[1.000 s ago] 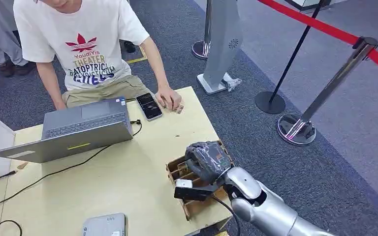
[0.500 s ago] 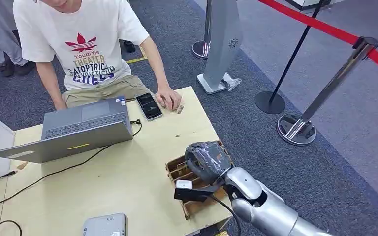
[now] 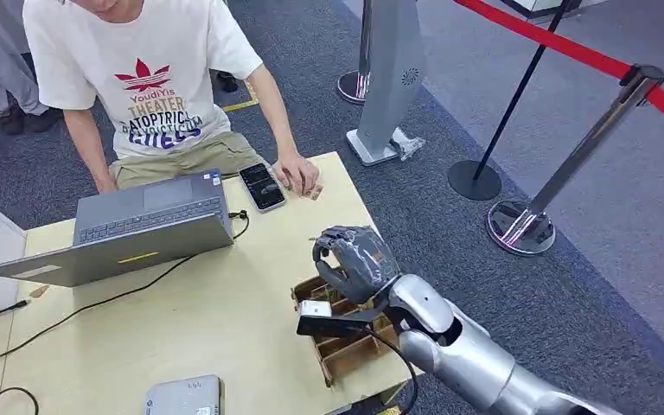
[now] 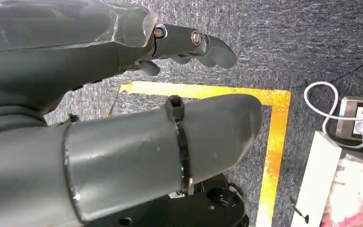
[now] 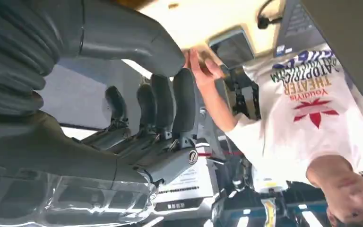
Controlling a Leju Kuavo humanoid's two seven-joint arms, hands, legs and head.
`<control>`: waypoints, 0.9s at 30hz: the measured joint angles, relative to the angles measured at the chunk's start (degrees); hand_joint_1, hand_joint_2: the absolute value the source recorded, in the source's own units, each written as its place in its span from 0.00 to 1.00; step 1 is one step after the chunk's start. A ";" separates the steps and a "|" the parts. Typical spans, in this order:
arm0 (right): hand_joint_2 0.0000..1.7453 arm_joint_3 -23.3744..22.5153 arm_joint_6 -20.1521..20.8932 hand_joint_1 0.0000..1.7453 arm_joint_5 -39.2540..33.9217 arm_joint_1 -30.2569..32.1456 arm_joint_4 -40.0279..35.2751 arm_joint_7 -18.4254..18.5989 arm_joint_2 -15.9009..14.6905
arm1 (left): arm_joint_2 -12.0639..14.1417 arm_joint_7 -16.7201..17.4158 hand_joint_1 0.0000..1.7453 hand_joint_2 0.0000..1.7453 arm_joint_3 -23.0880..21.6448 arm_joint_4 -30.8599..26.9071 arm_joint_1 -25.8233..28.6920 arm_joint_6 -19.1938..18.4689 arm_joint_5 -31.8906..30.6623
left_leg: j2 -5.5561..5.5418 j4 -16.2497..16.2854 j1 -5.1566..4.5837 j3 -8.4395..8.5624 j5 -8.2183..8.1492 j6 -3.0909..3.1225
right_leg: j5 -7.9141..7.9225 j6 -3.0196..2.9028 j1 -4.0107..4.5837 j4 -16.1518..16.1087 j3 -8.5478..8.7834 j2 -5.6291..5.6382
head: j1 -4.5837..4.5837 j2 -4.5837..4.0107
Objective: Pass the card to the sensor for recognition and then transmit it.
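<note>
pale wooden table (image 3: pixel 225 320) carries a slotted cardboard holder (image 3: pixel 346 341). right hand (image 3: pixel 356 259) hovers above it, fingers loosely curled, holding nothing; card not discernible. left hand (image 4: pixel 184 45) hangs open over carpet.

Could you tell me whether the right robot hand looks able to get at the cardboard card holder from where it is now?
Probably yes. The right robot hand hovers just above the cardboard card holder at the table's near corner, fingers curled and holding nothing, with nothing between them.
</note>
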 joint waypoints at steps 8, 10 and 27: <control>1.00 0.28 0.00 0.36 -0.35 -2.41 0.92 -0.63 0.00 | -0.31 0.35 0.00 0.00 0.33 0.00 -0.02 0.20 -0.07 | 0.00 0.00 0.00 0.00 0.00 0.00 | 0.00 0.00 0.00 0.00 0.00 0.00 | 0.00 0.00; 1.00 0.33 0.00 0.40 -0.35 -2.51 1.11 -0.57 0.00 | -0.39 0.44 0.00 0.00 0.50 0.00 -0.02 0.22 -0.06 | -0.01 0.00 0.00 0.00 0.00 0.00 | 0.00 0.00 0.00 0.00 0.00 -0.01 | 0.00 0.00; 1.00 -1.99 0.04 0.52 1.92 3.75 -2.47 4.24 -2.12 | -0.46 0.52 0.00 0.00 1.77 0.00 0.10 0.15 0.28 | -0.01 0.00 -0.02 -0.03 -0.02 0.03 | -0.01 0.00 -0.01 -0.02 -0.05 -0.01 | 0.02 0.00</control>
